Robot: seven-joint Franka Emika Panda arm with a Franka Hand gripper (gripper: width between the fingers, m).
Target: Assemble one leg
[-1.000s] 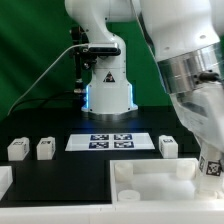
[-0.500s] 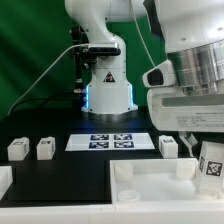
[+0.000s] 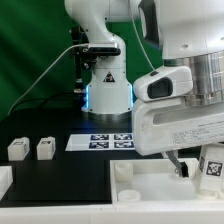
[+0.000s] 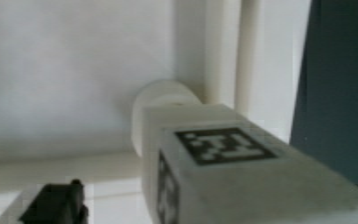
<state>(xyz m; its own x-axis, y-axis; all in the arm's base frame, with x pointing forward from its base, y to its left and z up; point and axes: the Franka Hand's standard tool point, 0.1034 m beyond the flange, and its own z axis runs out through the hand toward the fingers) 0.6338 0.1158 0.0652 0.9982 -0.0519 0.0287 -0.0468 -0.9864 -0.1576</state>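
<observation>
The arm [image 3: 185, 125] hides one end of the marker board [image 3: 95, 142], and the frame edge crops the leg [image 3: 212, 166].

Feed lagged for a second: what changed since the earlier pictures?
The arm turned at its wrist and its housing swung toward the exterior view's left, now hiding the leg beside the marker board. The tagged leg at the panel's corner and the two left legs stayed put.

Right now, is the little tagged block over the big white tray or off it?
Over it: the leg shows against the white panel, near its rim.
</observation>
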